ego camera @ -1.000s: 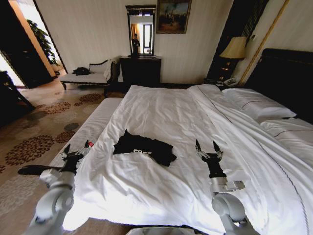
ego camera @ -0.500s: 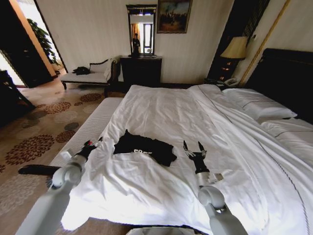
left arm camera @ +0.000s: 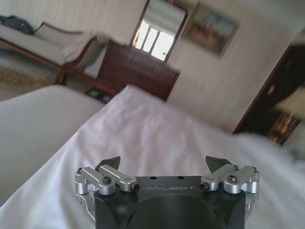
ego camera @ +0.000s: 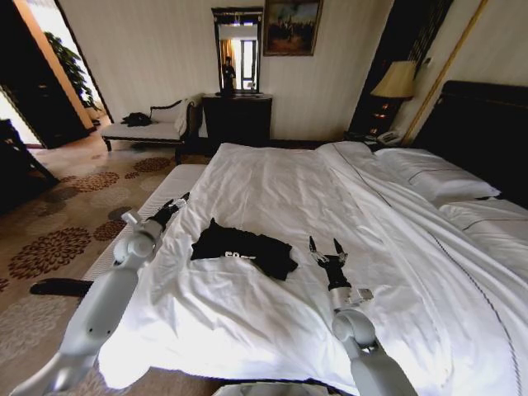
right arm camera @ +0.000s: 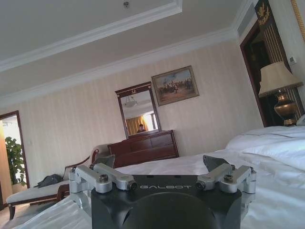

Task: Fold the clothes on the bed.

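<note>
The left gripper (ego camera: 176, 204) reaches out over the bed's (ego camera: 272, 177) left edge, a little past the shirt's top left corner and not touching it. In the left wrist view its fingers (left arm camera: 109, 162) stand wide apart with white duvet (left arm camera: 157, 138) and then the room's furniture and wall beyond them. The black T-shirt (ego camera: 242, 248) lies crumpled in the middle of the soft, wrinkly duvet, with white letters showing on its front. It sits between the two arms. The right gripper (ego camera: 327, 248) points up just beside the shirt's right edge, apart from it, with its fingers spread wide. To the right, smooth white bedding runs to the pillows (ego camera: 433, 175) and the dark headboard (ego camera: 487, 124).
</note>
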Controlling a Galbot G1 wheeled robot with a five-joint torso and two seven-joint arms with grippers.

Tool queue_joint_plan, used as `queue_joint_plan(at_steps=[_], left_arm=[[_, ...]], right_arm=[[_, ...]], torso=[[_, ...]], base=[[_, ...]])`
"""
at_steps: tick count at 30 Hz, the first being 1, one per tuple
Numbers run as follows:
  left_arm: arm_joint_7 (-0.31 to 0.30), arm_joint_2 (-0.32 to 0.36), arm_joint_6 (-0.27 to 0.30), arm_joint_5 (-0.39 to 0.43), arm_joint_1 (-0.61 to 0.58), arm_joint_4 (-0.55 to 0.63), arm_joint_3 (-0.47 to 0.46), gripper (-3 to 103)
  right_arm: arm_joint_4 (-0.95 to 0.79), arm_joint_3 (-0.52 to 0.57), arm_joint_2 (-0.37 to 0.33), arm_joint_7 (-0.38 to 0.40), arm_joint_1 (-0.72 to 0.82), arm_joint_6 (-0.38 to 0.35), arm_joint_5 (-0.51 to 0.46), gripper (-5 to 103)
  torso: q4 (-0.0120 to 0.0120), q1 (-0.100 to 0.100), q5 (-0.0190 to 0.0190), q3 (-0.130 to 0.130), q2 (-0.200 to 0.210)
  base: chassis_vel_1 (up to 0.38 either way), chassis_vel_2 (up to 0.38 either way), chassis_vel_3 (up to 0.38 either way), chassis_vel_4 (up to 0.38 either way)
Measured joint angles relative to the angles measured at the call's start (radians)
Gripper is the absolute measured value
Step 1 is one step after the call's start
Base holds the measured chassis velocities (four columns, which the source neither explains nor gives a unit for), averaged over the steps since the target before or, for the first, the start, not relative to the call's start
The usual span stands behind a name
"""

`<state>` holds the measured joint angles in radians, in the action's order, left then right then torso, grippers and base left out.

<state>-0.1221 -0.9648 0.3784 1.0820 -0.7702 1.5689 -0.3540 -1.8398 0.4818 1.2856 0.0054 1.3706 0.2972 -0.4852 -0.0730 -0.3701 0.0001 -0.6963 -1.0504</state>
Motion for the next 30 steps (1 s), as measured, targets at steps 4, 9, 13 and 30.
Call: queue_joint_plan(at_steps=[4,9,13,30], left_arm=[[-0.005,-0.031,0.042,-0.053,-0.054,0.005,0.01,100],[-0.015,-0.065,0.033,-0.1,-0.175,0.033,-0.016,100],[-0.004,-0.088,0.0,-0.123,-0.254,0.065,-0.035,100],[-0.049,-0.101,-0.04,-0.152,0.037,-0.113,0.163,100]], right_arm=[[0.006,-0.002,0.003,0.0,-0.003,0.001,0.0,100],[0.013,0.002,0.0,0.0,-0.006,0.007,0.0,100],[0.024,0.003,-0.003,0.0,-0.008,0.019,0.0,100],[0.034,-0.028,0.002,0.002,-0.004,0.023,0.018,100]], torso=[[-0.0002,0.0,-0.0003,0.0,0.0],[-0.0001,0.0,-0.0001,0.0,0.0],[0.0001,0.0,-0.0001,0.0,0.0],[-0.0008,0.0,-0.0002,0.0,0.0]], base=[[0.0,0.0,0.0,0.0],[0.0,0.0,0.0,0.0],[0.0,0.0,0.0,0.0],[0.0,0.0,0.0,0.0]])
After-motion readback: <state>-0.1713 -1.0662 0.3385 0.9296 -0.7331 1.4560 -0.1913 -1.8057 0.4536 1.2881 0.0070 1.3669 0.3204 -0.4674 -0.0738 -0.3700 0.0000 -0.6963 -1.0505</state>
